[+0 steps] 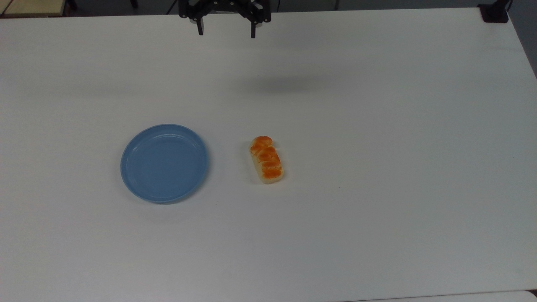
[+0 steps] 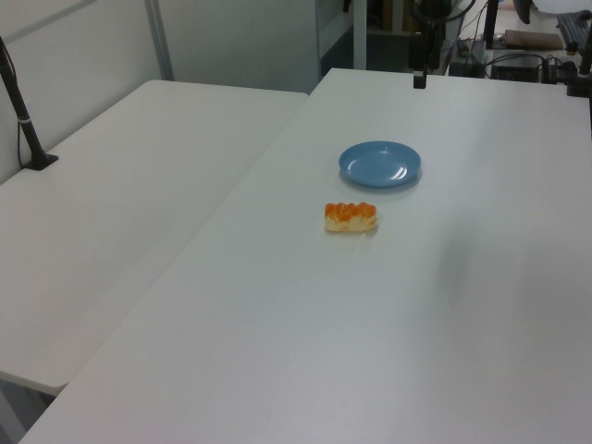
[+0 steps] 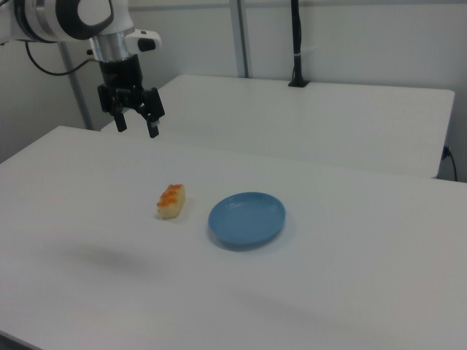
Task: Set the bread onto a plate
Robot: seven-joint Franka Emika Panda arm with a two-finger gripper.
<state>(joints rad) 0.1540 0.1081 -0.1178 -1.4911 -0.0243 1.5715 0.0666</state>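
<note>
The bread (image 1: 267, 160), a small loaf with an orange-brown glazed top and pale sides, lies on the white table (image 1: 377, 126) near its middle. It also shows in the left view as the bread (image 2: 351, 217) and in the right view as the bread (image 3: 171, 200). The light-blue plate (image 1: 164, 162) sits empty to the top view's left of the loaf, a short gap apart; plate (image 2: 380, 165), plate (image 3: 246, 219). My gripper (image 1: 226, 32) hangs open high over the table's far edge, well away from both; gripper (image 3: 136, 127).
A black post base (image 1: 494, 12) stands at the table's far right corner in the top view. A second white table (image 2: 120, 213) adjoins on the left view's left, with a black clamp pole (image 2: 23, 129) on it. Cables and equipment (image 2: 518, 55) sit behind the table.
</note>
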